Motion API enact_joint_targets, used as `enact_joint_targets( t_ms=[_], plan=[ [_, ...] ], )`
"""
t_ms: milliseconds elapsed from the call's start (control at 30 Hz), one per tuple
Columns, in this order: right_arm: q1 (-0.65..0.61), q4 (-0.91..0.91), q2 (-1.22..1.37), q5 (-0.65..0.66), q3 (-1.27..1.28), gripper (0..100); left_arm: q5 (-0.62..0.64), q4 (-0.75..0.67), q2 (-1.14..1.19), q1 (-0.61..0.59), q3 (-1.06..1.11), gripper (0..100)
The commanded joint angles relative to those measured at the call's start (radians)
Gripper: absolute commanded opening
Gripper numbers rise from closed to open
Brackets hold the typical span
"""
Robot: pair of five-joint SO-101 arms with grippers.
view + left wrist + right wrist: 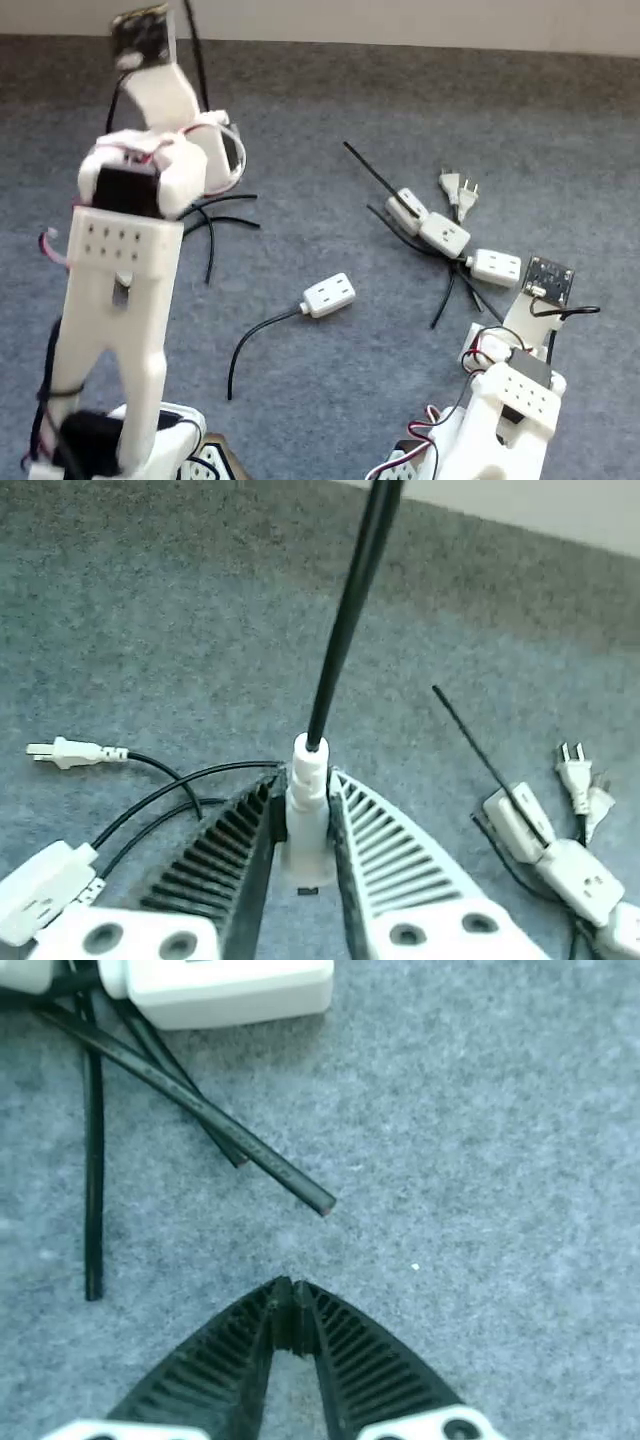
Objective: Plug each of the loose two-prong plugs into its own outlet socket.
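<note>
I read the left tool (pixel 306 792) as clamped on a white two-prong plug (pixel 308 760), with its black cord (pixel 345 630) rising above the table (pixel 150 600). The right tool (pixel 293 1295) is closed on nothing, low over the table near a cut cord end (pixel 305 1190). One outlet socket (pixel 329 294) lies mid-table. Three linked sockets (pixel 444 235) and two loose plugs (pixel 458 190) lie near the right arm.

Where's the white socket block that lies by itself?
In the high view, the lone socket block lies mid-picture on the carpet, left of the clustered blocks.
</note>
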Motion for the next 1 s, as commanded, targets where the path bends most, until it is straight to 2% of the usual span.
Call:
enact_joint_targets(
  t_ms=[0,233,367,467,600,767,967],
  plan=[
    [-0.007,-0.018,-0.002,0.006,-0.002,1.2,0.141,-0.247,-0.254,0.015,0.271,1],
    [-0.007,-0.018,-0.002,0.006,-0.002,1.2,0.497,-0.818,-0.688,0.013,0.881,1],
    [-0.007,-0.018,-0.002,0.006,-0.002,1.2,0.743,-1.146,-0.901,-0.041,1.194,1],
    [-0.007,-0.018,-0.002,0.006,-0.002,1.2,0.873,-1.315,-1.043,-0.074,1.357,1],
    [-0.027,-0.016,-0.002,0.006,-0.002,1.2,0.933,-1.376,-1.204,-0.064,1.468,1],
    [-0.142,0.033,-0.004,0.006,-0.038,1.2,0.933,-1.378,-1.377,0.015,1.55,1],
    [-0.361,0.357,-0.004,0.006,-0.389,0.9,0.936,-1.384,-1.458,0.065,1.598,1]
  ],
)
